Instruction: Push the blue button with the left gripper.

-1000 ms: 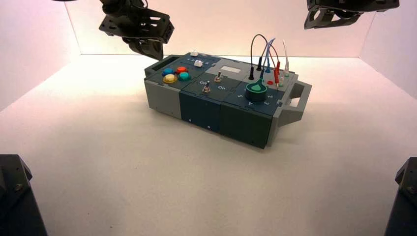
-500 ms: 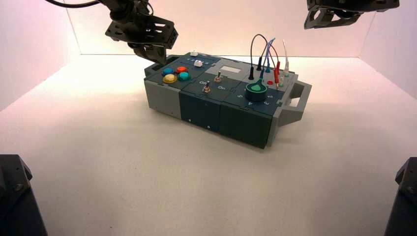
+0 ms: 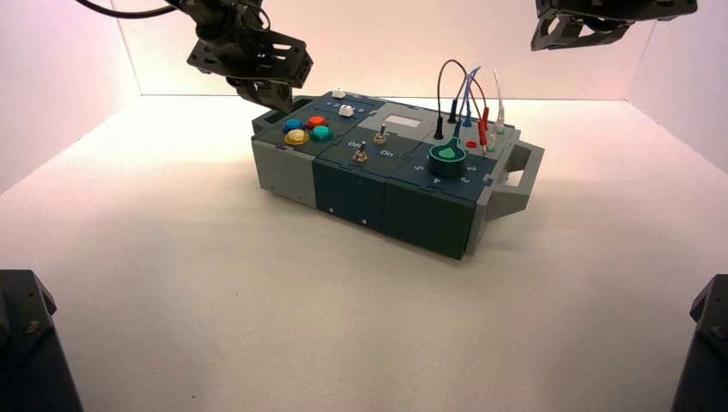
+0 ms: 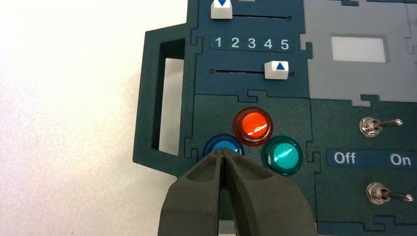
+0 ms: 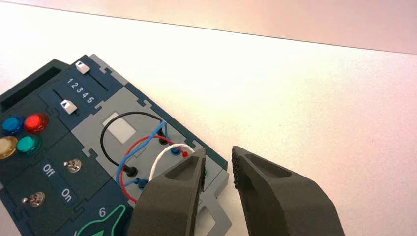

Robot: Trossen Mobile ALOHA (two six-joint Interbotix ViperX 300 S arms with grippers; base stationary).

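Note:
The blue button (image 4: 222,143) is the round domed button nearest the box's left handle, beside the orange (image 4: 252,126) and teal-green (image 4: 282,155) buttons; it also shows in the high view (image 3: 293,124). My left gripper (image 4: 223,153) is shut and empty, its tips over the blue button's near edge. In the high view the left gripper (image 3: 273,101) hangs just above the box's far left corner. My right gripper (image 5: 219,162) is open and empty, high above the box's wire end, parked at the top right of the high view (image 3: 567,30).
The box (image 3: 343,180) stands turned on the white table. It bears a yellow button (image 3: 296,136), two white sliders (image 4: 275,70), two toggle switches (image 4: 378,126) by Off/On lettering, a dark-teal knob (image 3: 447,157) and looped wires (image 3: 464,94). White walls enclose the table.
My left gripper has moved right and down toward the box's button corner. The right arm has not moved.

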